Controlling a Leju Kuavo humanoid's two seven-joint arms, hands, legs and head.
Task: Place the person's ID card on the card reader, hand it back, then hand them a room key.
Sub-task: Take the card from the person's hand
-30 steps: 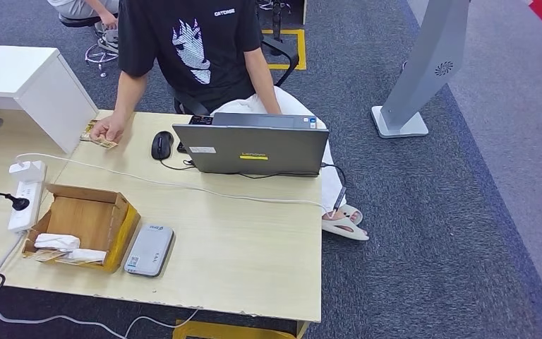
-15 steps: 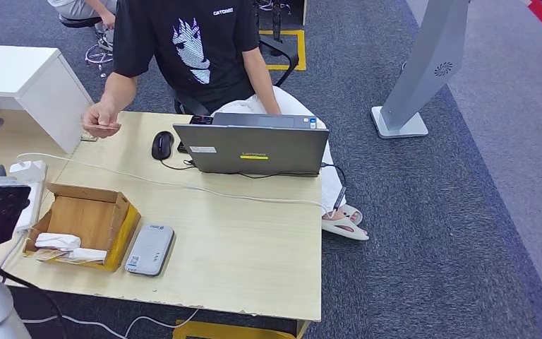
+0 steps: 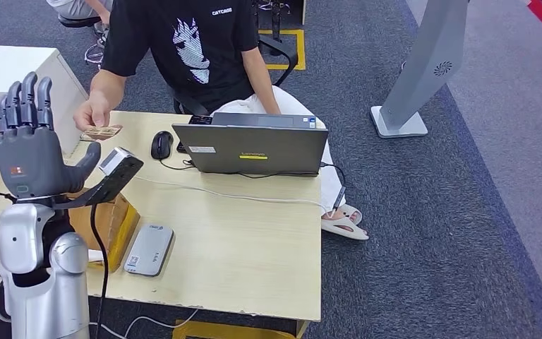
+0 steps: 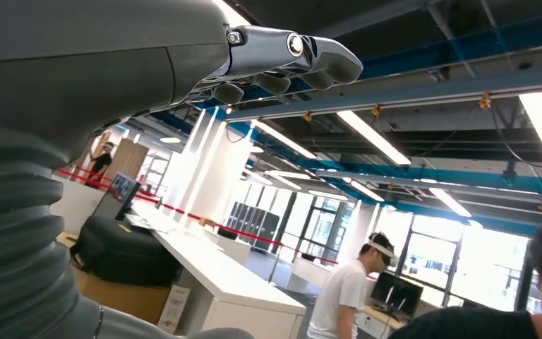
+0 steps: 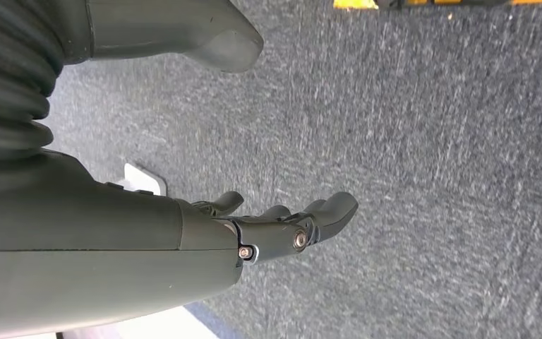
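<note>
Over the bench (image 3: 254, 240) my left hand (image 3: 32, 145) hovers spread and empty; the person (image 3: 183, 49) offers the ID card (image 3: 103, 132), probably thin, stiff, slippery — pinch its free edge.

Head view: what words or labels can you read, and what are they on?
"Lenovo": on the yellow strip on the laptop lid, small but just readable.
White text near the collar of the person's black T-shirt: too small to read.
White sticker on the laptop lid: too small to read.
Logo and label on the grey card reader: too blurred to read.
Card in the person's hand: nothing readable.
</note>
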